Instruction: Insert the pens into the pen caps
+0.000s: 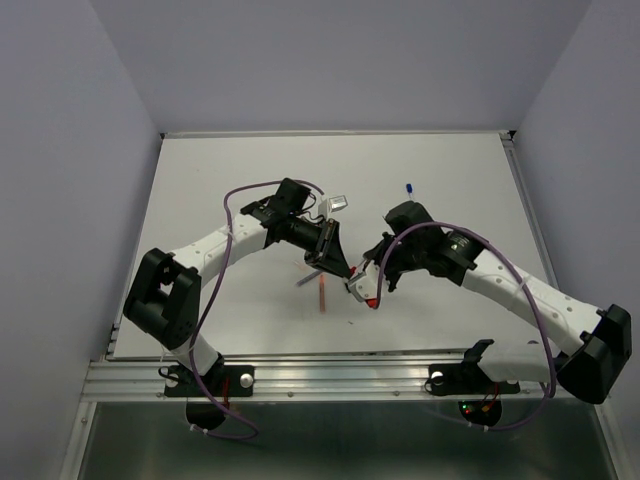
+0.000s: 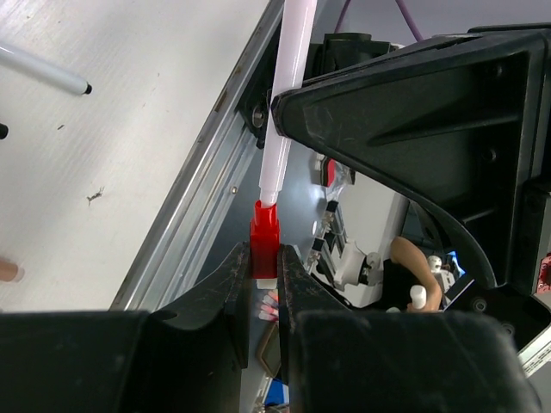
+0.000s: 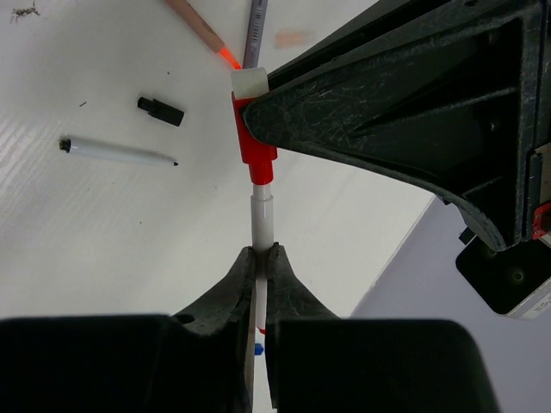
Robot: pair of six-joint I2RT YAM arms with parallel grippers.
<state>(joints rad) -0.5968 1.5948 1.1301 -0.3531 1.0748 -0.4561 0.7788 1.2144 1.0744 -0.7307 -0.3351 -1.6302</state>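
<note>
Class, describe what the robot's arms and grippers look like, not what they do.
The left arm and right arm have white tubular links, black joint housings and a looping purple cable each. The left gripper and right gripper have black, scuffed, tapering fingers.

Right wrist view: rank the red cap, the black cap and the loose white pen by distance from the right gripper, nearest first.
1. The red cap, straight ahead of the right gripper, at the tip of the held pen.
2. The black cap and the loose white pen, both on the table, up and left: too close to call.
</note>
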